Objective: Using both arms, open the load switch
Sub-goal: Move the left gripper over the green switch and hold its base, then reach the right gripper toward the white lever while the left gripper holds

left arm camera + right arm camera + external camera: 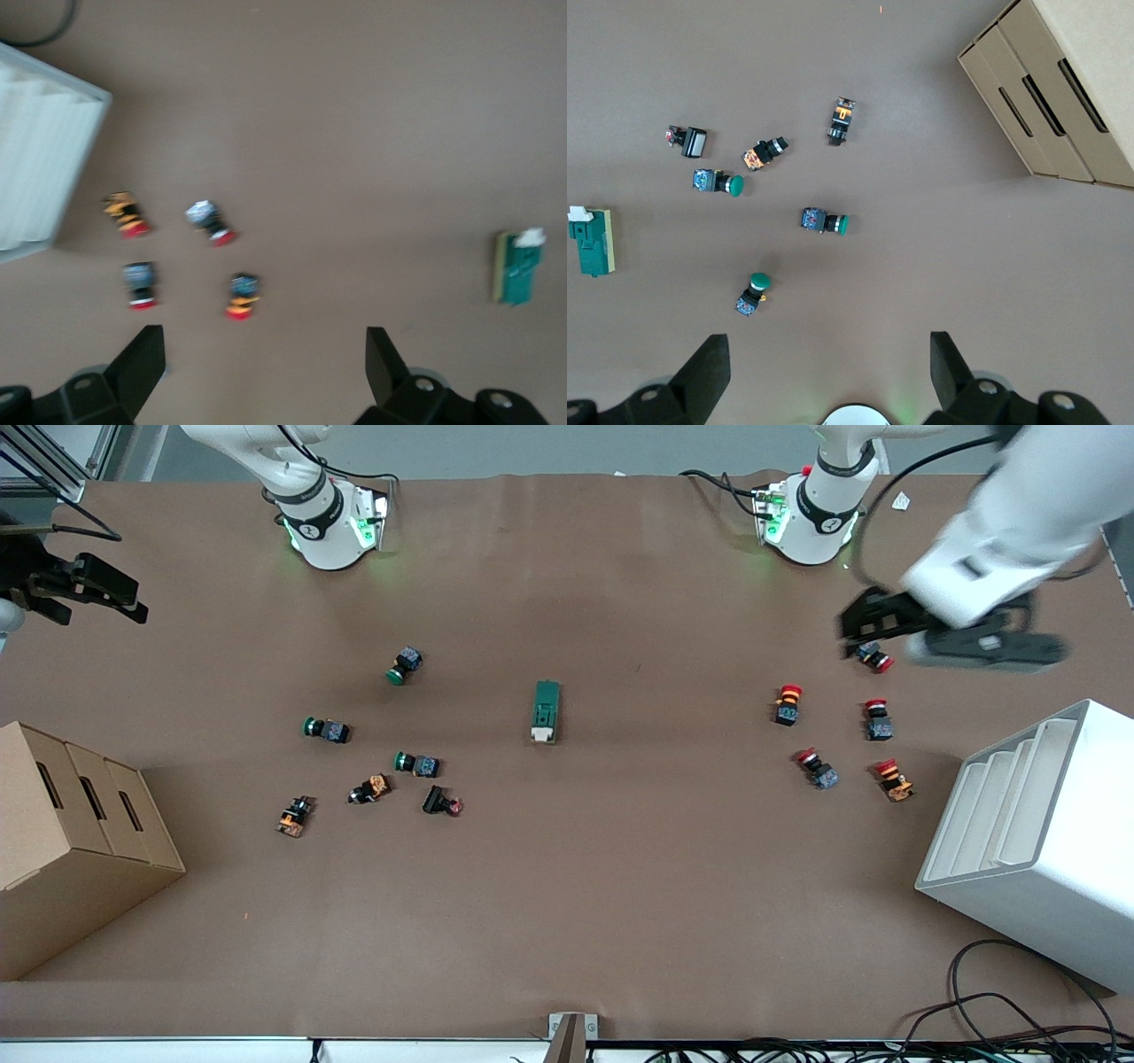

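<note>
The load switch (547, 711), a dark-green block with a white lever end, lies flat at the middle of the table; it also shows in the left wrist view (518, 266) and the right wrist view (591, 241). My left gripper (866, 625) hangs over the red-capped buttons toward the left arm's end, blurred in the front view. It stands open (263, 363) with nothing between its fingers. My right gripper (124, 598) is up over the right arm's end of the table, well away from the switch. It is open (828, 367) and holds nothing.
Several green-capped and dark push buttons (416, 763) lie scattered toward the right arm's end. Several red-capped ones (788, 704) lie toward the left arm's end. A cardboard box (71, 824) and a white rack (1036, 833) stand at the table's two ends. Cables (1001, 1010) trail along the front edge.
</note>
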Robot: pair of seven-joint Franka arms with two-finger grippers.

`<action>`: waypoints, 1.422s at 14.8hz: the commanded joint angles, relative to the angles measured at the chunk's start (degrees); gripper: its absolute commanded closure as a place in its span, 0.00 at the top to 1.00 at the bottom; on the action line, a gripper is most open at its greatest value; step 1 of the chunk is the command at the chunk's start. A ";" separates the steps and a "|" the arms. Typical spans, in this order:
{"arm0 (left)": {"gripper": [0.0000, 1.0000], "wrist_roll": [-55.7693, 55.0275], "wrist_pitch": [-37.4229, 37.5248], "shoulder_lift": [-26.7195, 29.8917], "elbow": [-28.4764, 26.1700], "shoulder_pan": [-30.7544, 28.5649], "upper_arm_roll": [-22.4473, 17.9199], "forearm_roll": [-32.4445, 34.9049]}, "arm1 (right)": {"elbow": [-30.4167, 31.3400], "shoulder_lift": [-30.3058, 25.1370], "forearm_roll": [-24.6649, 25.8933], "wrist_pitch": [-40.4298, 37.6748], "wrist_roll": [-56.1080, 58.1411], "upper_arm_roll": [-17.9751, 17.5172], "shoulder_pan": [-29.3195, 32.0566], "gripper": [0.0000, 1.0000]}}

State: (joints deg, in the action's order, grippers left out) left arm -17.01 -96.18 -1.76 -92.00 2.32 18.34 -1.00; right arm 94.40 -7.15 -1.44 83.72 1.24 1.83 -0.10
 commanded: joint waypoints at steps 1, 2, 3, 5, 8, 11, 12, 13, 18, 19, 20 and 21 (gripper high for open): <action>1.00 -12.30 -5.93 -3.77 -0.98 0.84 6.76 -0.06 | -0.88 -0.33 -0.50 -0.05 0.25 0.36 -0.34 1.00; 1.00 -16.09 -8.48 -5.26 -1.60 1.80 8.53 0.21 | -0.89 0.20 -0.49 -0.05 -0.10 0.36 -0.34 1.00; 1.00 -19.96 -11.72 -6.23 -3.17 3.64 9.25 1.08 | -0.89 0.73 -0.49 0.04 -0.19 0.36 -0.34 1.00; 1.00 -29.53 -19.02 -8.43 -6.42 9.34 9.34 5.02 | -0.89 1.78 -0.15 0.13 0.43 0.36 -0.25 1.00; 1.00 -43.42 -24.31 -13.52 -7.84 17.07 9.34 13.01 | -0.98 4.07 -0.14 0.57 0.34 0.63 0.36 1.00; 1.00 -56.95 -27.03 -18.62 -8.02 24.28 9.34 22.59 | -1.24 7.22 -0.58 0.74 0.34 0.80 0.80 1.00; 1.00 -63.26 -28.26 -20.55 -8.63 26.57 9.34 26.71 | -1.94 8.63 -0.23 0.75 0.34 0.72 0.63 1.00; 1.00 -68.89 -29.41 -22.05 -9.24 28.51 9.34 30.49 | -2.47 10.73 0.47 0.75 0.43 0.72 0.28 1.00; 0.99 -91.24 -33.02 -27.67 -13.38 35.64 9.34 51.49 | -5.55 16.02 1.79 1.09 -3.50 0.37 -3.41 1.00; 0.99 -95.54 -33.02 -29.25 -13.38 36.78 9.34 56.06 | -5.46 16.37 1.53 1.62 -8.40 0.37 -4.63 1.00; 0.98 -100.54 -32.94 -31.10 -13.38 37.92 9.34 61.24 | -5.46 16.99 1.44 1.97 -12.62 0.36 -5.69 1.00; 0.98 -104.94 -32.67 -32.60 -13.47 38.71 9.34 66.16 | -5.46 17.43 1.09 2.32 -15.89 0.36 -7.09 1.00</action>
State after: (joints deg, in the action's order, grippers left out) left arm -114.88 -128.45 -31.76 -105.61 39.71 27.91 57.37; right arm 89.91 9.31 -0.81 85.77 -7.94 2.19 -4.84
